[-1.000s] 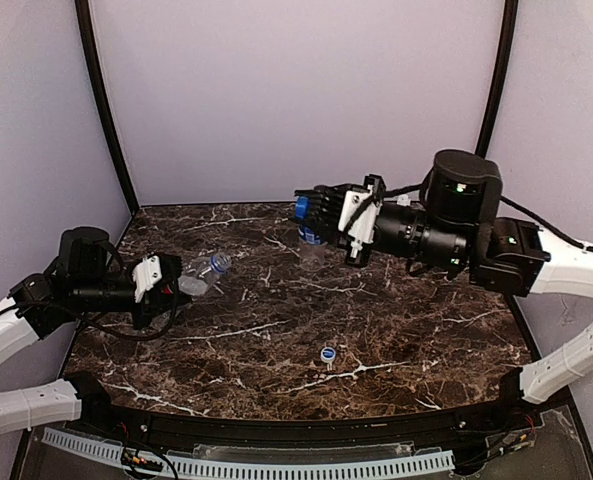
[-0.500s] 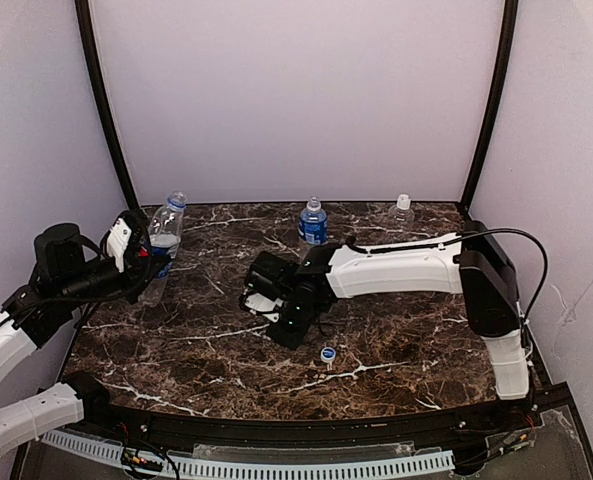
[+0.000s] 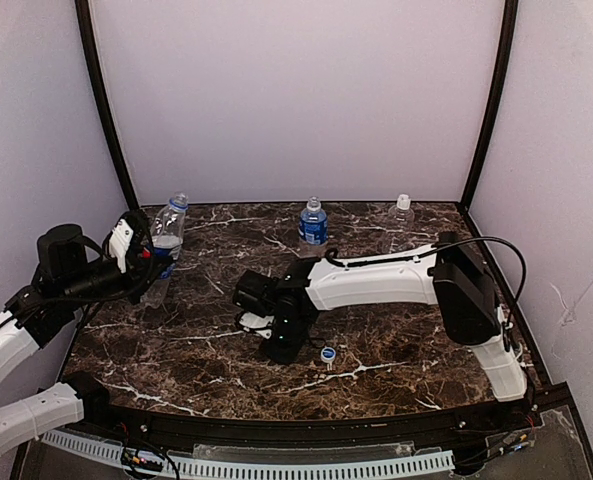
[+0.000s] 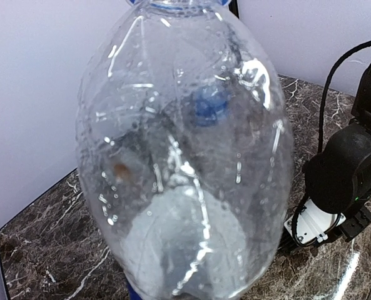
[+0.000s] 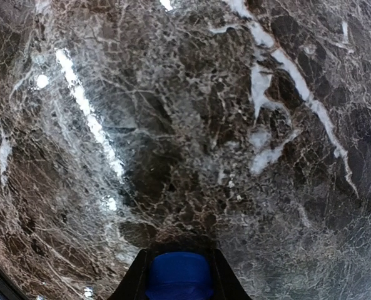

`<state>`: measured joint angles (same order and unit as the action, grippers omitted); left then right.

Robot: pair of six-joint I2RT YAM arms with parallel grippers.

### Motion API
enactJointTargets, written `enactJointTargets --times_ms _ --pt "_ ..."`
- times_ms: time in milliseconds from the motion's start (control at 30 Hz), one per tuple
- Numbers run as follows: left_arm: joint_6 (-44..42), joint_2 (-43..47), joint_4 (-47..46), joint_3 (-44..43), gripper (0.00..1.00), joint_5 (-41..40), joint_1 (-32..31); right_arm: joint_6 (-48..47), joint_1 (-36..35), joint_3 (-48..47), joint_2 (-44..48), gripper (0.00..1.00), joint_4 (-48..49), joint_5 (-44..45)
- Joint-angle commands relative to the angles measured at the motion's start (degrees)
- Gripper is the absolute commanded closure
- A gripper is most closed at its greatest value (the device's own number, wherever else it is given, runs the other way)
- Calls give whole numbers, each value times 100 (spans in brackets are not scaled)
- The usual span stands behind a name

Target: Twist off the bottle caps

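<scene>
My left gripper (image 3: pixel 141 265) is shut on a blue-labelled bottle (image 3: pixel 166 240) and holds it tilted above the table's left side. That bottle (image 4: pixel 185 156) fills the left wrist view and hides the fingers. My right gripper (image 3: pixel 281 345) is low over the table's front middle, shut on a blue cap (image 5: pixel 179 278) held between its dark fingers (image 5: pixel 132 284). A second blue cap (image 3: pixel 328 354) lies on the table just right of it. A blue-labelled bottle (image 3: pixel 313 225) stands at the back middle. A plain bottle (image 3: pixel 402 218) with a white cap (image 3: pixel 403 200) stands at the back right.
The table is dark marble (image 3: pixel 406 320), closed in by pale walls on three sides. The right arm (image 3: pixel 376 280) stretches across the middle of the table. It also shows at the right edge of the left wrist view (image 4: pixel 345 175).
My right gripper has moved a little left and toward the front edge, lower over the table. The left gripper still holds its bottle in about the same place.
</scene>
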<state>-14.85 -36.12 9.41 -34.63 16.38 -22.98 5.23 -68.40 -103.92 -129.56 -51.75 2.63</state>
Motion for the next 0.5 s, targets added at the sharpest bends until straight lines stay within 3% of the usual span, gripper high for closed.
enactJointTargets --times_ms 0,100,167,267,333,467 --pt "-19 -22 -162 53 79 121 37 -33 -67 -127 -131 88 -174 -167" --pt "-33 -33 -155 34 79 160 37 -106 -72 -233 -217 63 -317 -161" --pt "-58 -31 -119 15 79 236 38 -139 -91 -297 -189 51 -361 -124" --pt "-167 -8 -66 16 78 427 38 -101 -92 -405 -90 23 -328 -19" --pt "-195 13 -35 32 78 604 39 -149 -103 -522 -16 17 -327 31" --pt "-328 38 167 -19 77 1055 39 -412 -100 -751 509 16 -207 67"
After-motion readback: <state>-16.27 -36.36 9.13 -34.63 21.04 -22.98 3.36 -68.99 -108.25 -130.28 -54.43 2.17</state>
